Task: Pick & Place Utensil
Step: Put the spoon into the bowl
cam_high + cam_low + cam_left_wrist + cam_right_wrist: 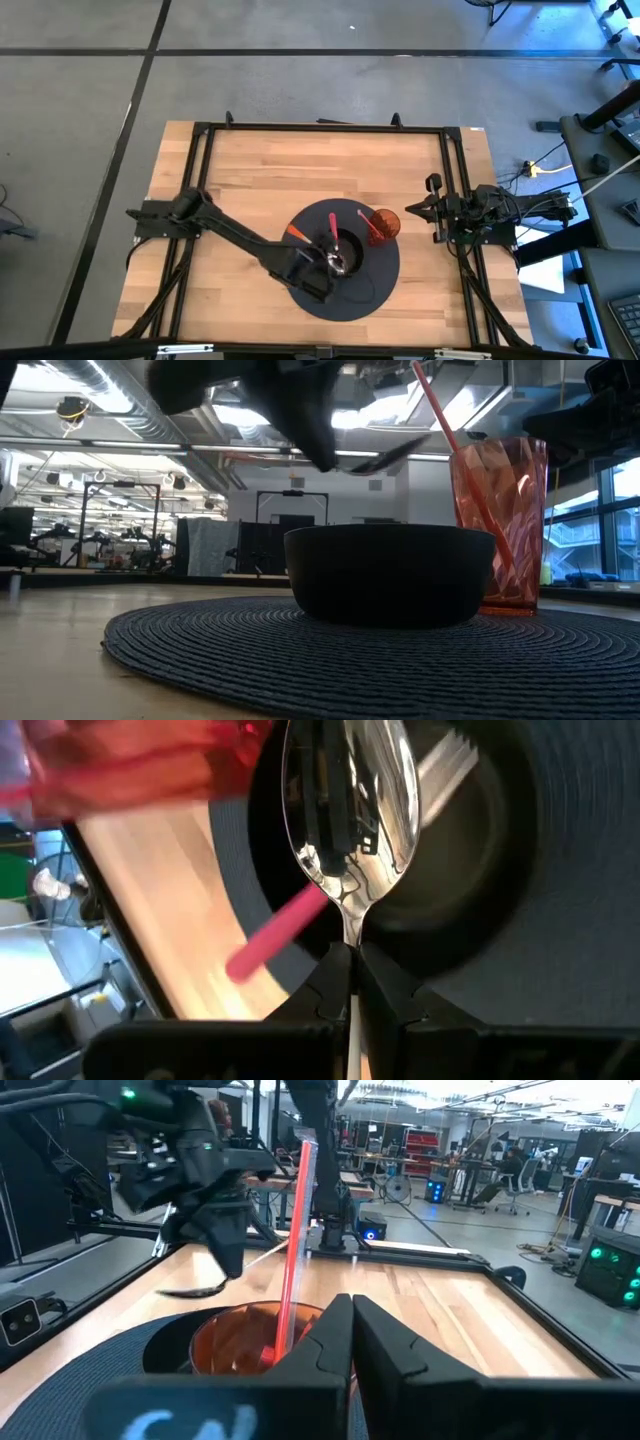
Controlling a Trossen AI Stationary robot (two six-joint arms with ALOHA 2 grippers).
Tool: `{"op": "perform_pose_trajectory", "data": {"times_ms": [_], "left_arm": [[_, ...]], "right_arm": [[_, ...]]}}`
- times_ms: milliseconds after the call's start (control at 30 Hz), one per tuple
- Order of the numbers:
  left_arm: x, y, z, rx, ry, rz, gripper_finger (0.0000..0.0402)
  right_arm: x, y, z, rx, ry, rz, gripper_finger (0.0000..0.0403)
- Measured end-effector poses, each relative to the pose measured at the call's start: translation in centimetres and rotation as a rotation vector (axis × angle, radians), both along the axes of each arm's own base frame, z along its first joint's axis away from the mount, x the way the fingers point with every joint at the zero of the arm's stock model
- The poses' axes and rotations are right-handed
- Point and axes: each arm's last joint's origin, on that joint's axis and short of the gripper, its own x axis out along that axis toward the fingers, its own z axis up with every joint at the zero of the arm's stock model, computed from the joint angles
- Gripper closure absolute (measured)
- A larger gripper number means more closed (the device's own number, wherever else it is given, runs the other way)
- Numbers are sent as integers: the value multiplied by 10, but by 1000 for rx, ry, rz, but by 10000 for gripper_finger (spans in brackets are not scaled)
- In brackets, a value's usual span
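Note:
My left gripper [328,262] hangs over the black bowl [390,575] in the middle of the round dark mat [310,295] and is shut on a silver spoon [350,800]. A fork with a pink handle [275,935] leans in the bowl, its tines [447,767] showing past the spoon. Right of the bowl on the mat stands a red see-through cup [500,525] with a red stick [295,1250] leaning in it. My right gripper [428,210] waits shut at the table's right edge, pointing at the cup [245,1340]. My left gripper pinches the spoon between its two fingers at the neck [350,925], just behind the spoon's bowl. The fingers [385,990] lie across the handle. The spoon [390,455] is lifted clear above the black bowl, about level, its bowl end pointing away from the gripper.
A black frame [455,170] runs round the wooden table top. An orange piece [297,235] shows beside my left arm at the mat's left side. Bare wood [300,165] lies on the far half of the table.

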Motion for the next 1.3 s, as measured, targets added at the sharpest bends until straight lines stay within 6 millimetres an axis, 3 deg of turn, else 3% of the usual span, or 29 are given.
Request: {"op": "perform_pose_trajectory", "data": {"times_ms": [233,433,700,1133,1300], "left_arm": [[33,7,-12,45,68,6,398],[46,19,-29,48,160,45,398],[51,25,-43,38,203,51,398],[51,20,-46,-20,237,11,398],[54,19,-61,0,292,-41,398]], "right_arm": [[0,0,1,15,-6,1,391],[0,0,1,17,-6,1,391],[0,0,1,20,-7,1,391],[0,0,1,16,-6,1,391],[0,0,1,16,-6,1,391]]}}
